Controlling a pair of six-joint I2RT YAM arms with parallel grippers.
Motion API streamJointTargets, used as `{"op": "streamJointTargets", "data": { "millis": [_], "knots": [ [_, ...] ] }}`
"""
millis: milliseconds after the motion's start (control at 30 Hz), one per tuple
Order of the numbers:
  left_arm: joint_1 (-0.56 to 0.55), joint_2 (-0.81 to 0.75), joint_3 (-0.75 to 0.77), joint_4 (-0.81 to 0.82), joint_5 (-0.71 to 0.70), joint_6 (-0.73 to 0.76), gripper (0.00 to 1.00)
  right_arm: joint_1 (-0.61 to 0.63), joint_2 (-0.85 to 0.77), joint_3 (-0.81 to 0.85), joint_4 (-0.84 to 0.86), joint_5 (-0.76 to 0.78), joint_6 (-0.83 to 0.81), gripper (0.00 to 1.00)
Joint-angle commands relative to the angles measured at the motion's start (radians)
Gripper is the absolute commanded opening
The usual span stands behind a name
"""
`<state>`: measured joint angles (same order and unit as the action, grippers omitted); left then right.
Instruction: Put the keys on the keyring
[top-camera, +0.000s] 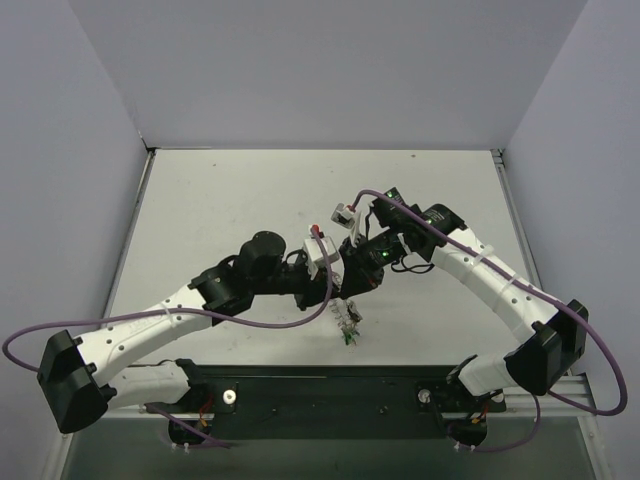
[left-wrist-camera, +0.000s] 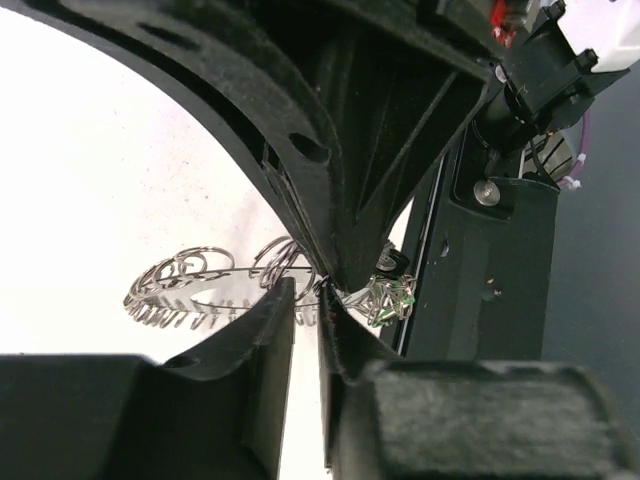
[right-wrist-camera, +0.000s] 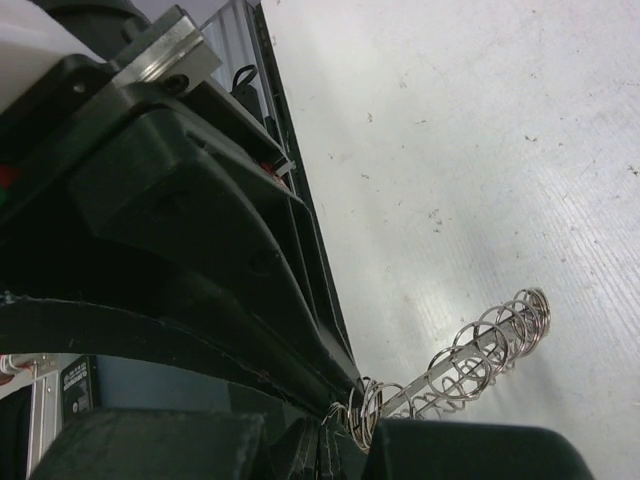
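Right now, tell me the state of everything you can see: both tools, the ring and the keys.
Large silvery coiled metal keyring: pinched by the right tool only.
Left tool: slightly open at the keyring, still opening.
Right tool: shut on the keyring.
Small silver keys, one green-headed: bunched by the tool tips; threaded or not, unclear.

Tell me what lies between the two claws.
The keyring, with the keys bunched beside it: in the left wrist view, left claw is opening and right claw pinches its band, nearly tip to tip.

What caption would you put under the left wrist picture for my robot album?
Left gripper opens while right gripper pinches the coiled keyring, with the keys bunched beside them.
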<state>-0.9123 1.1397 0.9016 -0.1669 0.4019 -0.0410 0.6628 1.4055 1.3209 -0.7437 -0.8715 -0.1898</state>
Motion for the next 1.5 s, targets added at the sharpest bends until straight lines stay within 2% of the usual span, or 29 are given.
{"op": "streamJointTargets", "data": {
  "millis": [0,133,267,433,733,1067,1467],
  "knots": [
    [0.020,-0.040,-0.026,0.102,0.058,0.036,0.32,0.024,-0.037,0.006,-0.020,-0.093,-0.052,0.00],
    [0.020,-0.095,-0.055,0.125,0.172,0.070,0.49,0.024,-0.056,-0.005,-0.034,-0.104,-0.112,0.00],
    [0.020,-0.103,-0.043,0.089,0.267,0.096,0.56,0.034,-0.065,0.001,-0.059,-0.115,-0.166,0.00],
    [0.020,-0.116,-0.029,0.030,0.275,0.121,0.58,0.043,-0.079,0.012,-0.082,-0.133,-0.214,0.00],
    [0.020,-0.130,-0.006,0.007,0.290,0.132,0.57,0.063,-0.105,0.012,-0.092,-0.187,-0.286,0.00],
    [0.020,-0.097,0.002,0.084,0.360,0.095,0.57,0.073,-0.117,0.008,-0.095,-0.204,-0.310,0.00],
    [0.007,-0.020,0.031,0.081,0.365,0.087,0.43,0.075,-0.146,0.011,-0.092,-0.204,-0.316,0.00]
  ]
}}
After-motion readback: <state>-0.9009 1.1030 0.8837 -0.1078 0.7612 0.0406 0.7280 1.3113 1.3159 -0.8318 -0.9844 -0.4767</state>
